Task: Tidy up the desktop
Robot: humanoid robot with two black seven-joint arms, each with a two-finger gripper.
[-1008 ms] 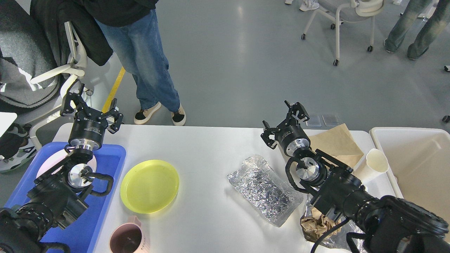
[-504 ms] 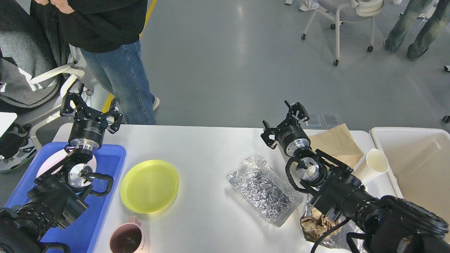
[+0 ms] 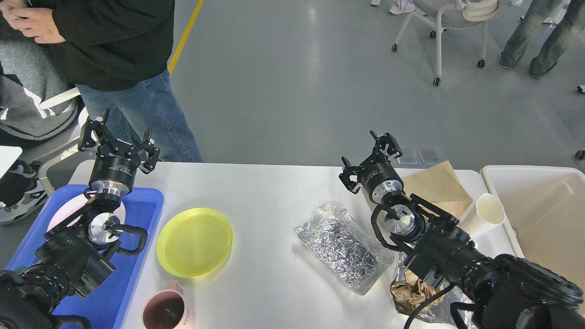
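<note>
Underneath everything lies the desktop [image 3: 274,192], a smooth matte white slab with rounded corners that fills the lower part of the head view. At its left end sits a blue plastic tray [image 3: 137,246] with a raised rim, and a pale pink round plate [image 3: 68,210] lies inside it, partly hidden by the left arm. Just beside the tray rests a glossy, translucent yellow plate [image 3: 194,242], shallow and circular. Near the front edge stands a pink mug [image 3: 165,310], seen from above, its inside dark. A crinkled silver foil pouch [image 3: 343,246] lies flat toward the right, and a crumpled wad of brown paper [image 3: 409,292] sits near the right arm. Farther back, a flat brown paper bag [image 3: 438,185] lies next to a tipped white paper cup [image 3: 486,212]. A cream-white rectangular bin [image 3: 539,210] stands at the right end.

Both grippers hover above the surface, empty. The left gripper [image 3: 119,140] has its fingers spread wide; the right gripper [image 3: 368,157] likewise shows its fingers parted.
</note>
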